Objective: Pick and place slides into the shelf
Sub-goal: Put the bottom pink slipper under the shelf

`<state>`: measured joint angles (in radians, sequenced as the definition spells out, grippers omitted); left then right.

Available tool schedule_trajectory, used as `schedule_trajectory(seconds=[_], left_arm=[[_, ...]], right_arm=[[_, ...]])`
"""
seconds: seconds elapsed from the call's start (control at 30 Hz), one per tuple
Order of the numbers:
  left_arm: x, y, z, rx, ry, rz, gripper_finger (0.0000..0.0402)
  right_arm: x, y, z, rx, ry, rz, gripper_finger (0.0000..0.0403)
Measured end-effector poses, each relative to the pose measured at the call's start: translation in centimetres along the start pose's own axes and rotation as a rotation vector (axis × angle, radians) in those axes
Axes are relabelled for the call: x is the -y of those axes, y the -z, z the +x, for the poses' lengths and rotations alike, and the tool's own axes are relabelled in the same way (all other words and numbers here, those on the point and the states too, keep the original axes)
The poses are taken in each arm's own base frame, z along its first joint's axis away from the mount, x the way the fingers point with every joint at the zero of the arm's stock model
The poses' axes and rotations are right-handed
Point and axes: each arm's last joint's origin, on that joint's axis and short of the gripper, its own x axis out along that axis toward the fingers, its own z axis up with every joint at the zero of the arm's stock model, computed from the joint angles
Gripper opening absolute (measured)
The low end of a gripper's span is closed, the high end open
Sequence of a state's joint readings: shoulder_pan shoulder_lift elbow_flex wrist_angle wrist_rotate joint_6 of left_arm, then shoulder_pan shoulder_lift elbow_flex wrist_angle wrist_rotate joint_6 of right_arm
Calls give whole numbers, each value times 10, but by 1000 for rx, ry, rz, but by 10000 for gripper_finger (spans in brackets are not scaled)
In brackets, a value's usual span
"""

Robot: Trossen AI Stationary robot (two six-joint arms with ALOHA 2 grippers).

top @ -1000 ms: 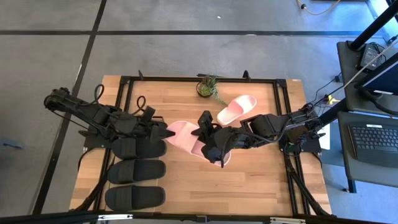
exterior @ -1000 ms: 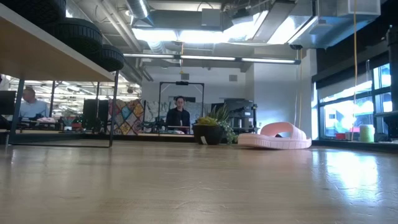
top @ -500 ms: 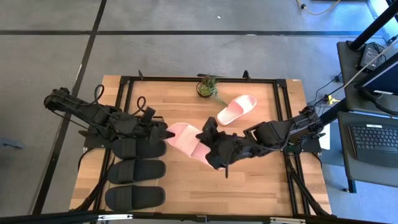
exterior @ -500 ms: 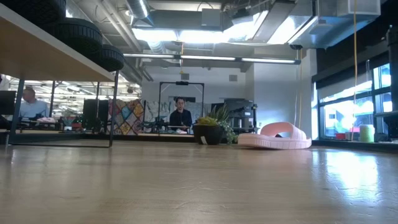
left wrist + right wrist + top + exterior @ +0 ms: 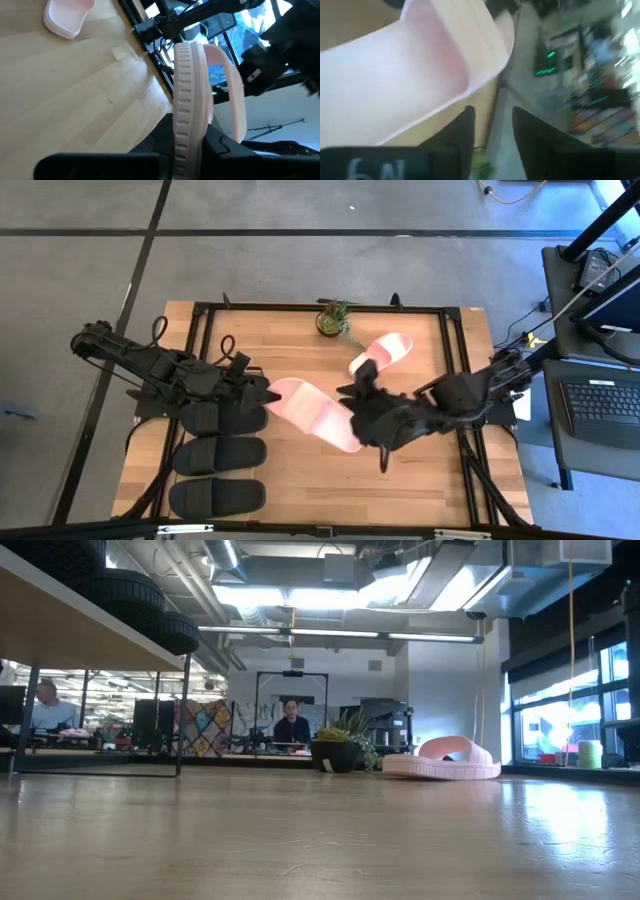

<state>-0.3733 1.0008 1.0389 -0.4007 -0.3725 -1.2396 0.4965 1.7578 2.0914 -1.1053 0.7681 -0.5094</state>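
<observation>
Left fingers grip the pink slide; right gripper — now unclenched — has let go, handover done.

Light: even from above, soft shadows under my arms | Low view: window glare streaks the tabletop, near planks unfocused | Right wrist view: motion-blurred throughout

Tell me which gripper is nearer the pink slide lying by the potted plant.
Right. The right gripper is moving well above that pink slide, open. The left gripper is farther off, shut on the other pink slide.
</observation>
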Motion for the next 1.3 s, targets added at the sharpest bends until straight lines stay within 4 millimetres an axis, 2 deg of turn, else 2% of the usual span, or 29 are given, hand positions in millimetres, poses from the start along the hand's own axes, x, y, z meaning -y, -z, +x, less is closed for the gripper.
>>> schedule_trajectory(seconds=[0.2, 0.37, 0.5, 0.63, 0.8, 0.97, 1.13, 1.3], left_arm=[[0, 0, 0, -1, 3, 17, 36], [1, 0, 0, 0, 7, 36, 35], [1, 0, 0, -11, 11, 46, 38], [1, 0, 0, -15, 12, 65, 35], [1, 0, 0, -17, 13, 76, 38], [1, 1, 0, -46, 25, 92, 35], [1, 1, 0, -49, 26, 102, 37], [1, 2, 0, -68, 35, 131, 36]], right_arm=[[16, 27, -27, 4, -207, 426, 196], [21, 45, -39, -97, -299, 710, 249], [17, 55, -43, -211, -382, 830, 274], [5, 56, -39, -265, -403, 858, 281], [-16, 56, -23, -307, -404, 896, 279], [-37, 62, -10, -291, -543, 970, 279], [-46, 75, -12, -170, -644, 1107, 279], [-54, 83, -15, 146, -807, 1225, 279]])
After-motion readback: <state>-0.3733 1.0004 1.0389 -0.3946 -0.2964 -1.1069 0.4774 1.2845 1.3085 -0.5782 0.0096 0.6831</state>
